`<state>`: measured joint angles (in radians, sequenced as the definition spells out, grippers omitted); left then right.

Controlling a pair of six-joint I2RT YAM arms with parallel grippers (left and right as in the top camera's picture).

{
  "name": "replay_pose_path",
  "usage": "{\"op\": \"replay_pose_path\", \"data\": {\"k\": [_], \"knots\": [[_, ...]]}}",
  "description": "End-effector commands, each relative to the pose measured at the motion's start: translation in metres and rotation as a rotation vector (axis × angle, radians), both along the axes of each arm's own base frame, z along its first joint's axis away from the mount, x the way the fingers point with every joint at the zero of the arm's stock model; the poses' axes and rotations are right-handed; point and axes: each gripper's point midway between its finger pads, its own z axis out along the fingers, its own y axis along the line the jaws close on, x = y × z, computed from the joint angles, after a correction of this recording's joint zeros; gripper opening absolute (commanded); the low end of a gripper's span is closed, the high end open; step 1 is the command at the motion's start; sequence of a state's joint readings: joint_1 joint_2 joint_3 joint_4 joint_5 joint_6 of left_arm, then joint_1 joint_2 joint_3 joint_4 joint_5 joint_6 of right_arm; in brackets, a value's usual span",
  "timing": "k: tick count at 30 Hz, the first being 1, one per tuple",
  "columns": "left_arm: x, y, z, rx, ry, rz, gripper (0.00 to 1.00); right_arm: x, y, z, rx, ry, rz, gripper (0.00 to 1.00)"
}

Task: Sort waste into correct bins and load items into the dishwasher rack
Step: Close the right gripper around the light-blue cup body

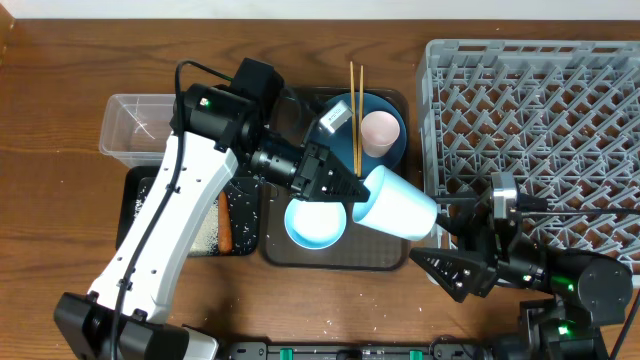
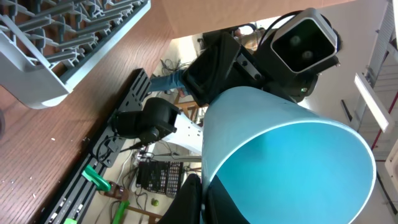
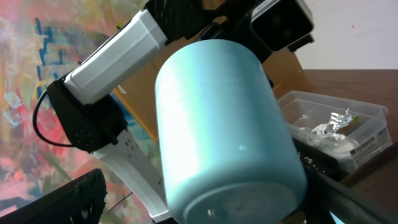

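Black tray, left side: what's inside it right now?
A carrot and scattered rice lie in the black tray. The left arm crosses over its middle, hiding whatever sits beneath.

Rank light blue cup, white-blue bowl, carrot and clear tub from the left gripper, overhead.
1. light blue cup, held in left gripper.
2. white-blue bowl, just lower left.
3. carrot, left, in black tray.
4. clear tub, far upper left.
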<state>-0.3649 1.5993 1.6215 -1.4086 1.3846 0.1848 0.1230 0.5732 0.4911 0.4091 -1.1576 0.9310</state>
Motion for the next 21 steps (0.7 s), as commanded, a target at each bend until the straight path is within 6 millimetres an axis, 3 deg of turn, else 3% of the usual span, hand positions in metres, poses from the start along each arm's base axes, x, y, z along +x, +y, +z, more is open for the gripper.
{"op": "replay_pose_path", "data": {"k": [1,14,21], "knots": [[-0.003,0.0,0.004,-0.022,-0.019,-0.009,0.06,-0.003,0.002,0.009,0.008,-0.033,-0.002,0.95],[-0.005,-0.001,0.003,-0.022,-0.02,-0.016,0.06,-0.001,0.006,0.005,-0.002,-0.052,-0.006,0.91],[-0.004,-0.002,0.003,-0.023,-0.021,-0.016,0.06,0.016,0.007,-0.002,-0.007,-0.014,-0.036,0.9]]}}
